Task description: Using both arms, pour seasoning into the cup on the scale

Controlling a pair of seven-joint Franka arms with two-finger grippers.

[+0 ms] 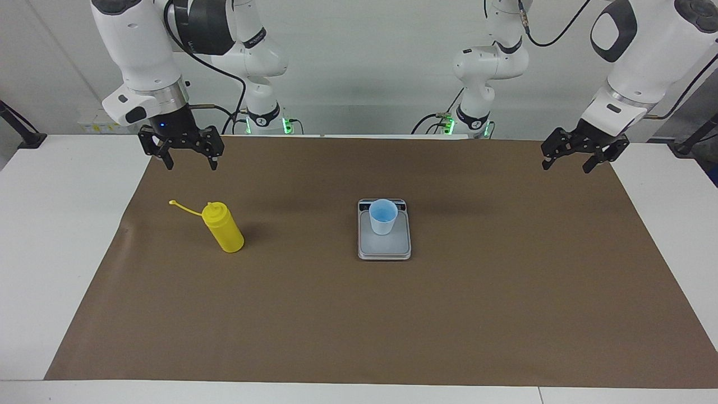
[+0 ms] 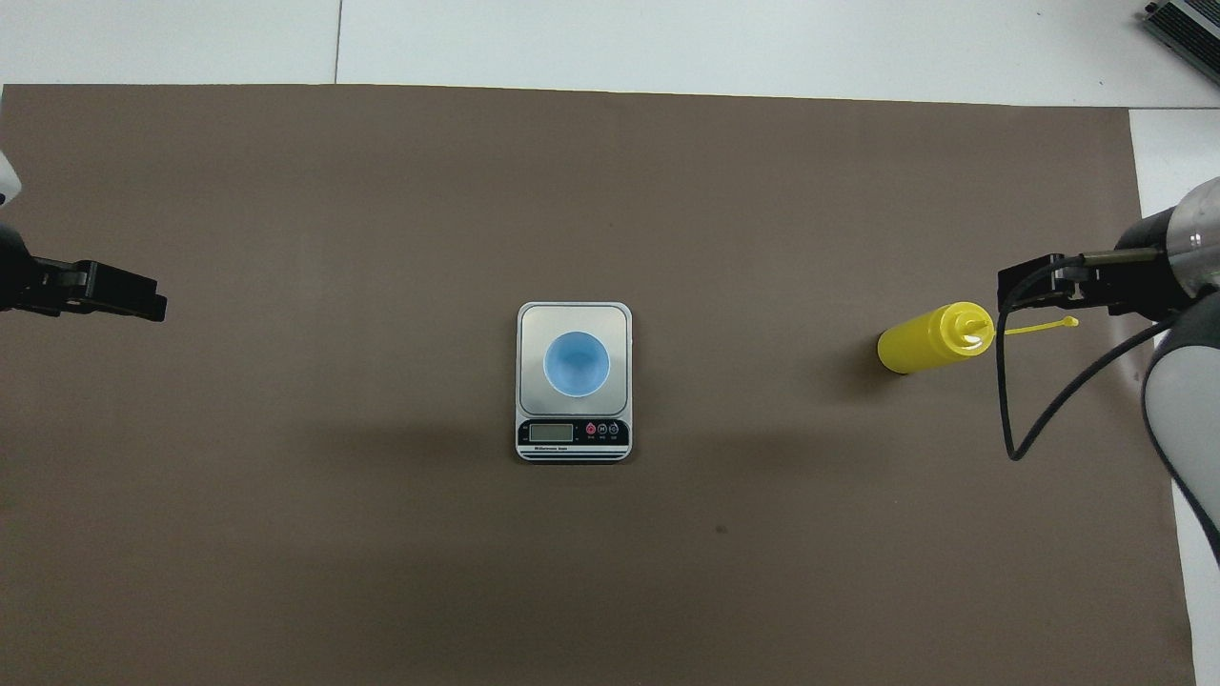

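The seasoning [image 1: 223, 227] stands upright on the brown mat [image 1: 359, 314] at the left of the facing view, its cap strap [image 1: 182, 207] sticking out sideways from the nozzle. Up in the upper left of that view the right gripper [image 1: 189, 163] hangs in the air above the mat's edge, its fingers spread wide and holding nothing, well clear of the bottle. In the middle of the frame the cup [image 1: 383, 216] sits on the scale [image 1: 384, 244], in the middle of the plate, blue inside showing. At the upper right the left gripper [image 1: 566, 164] hangs over the mat's corner, fingers apart and empty too; that arm just waits there
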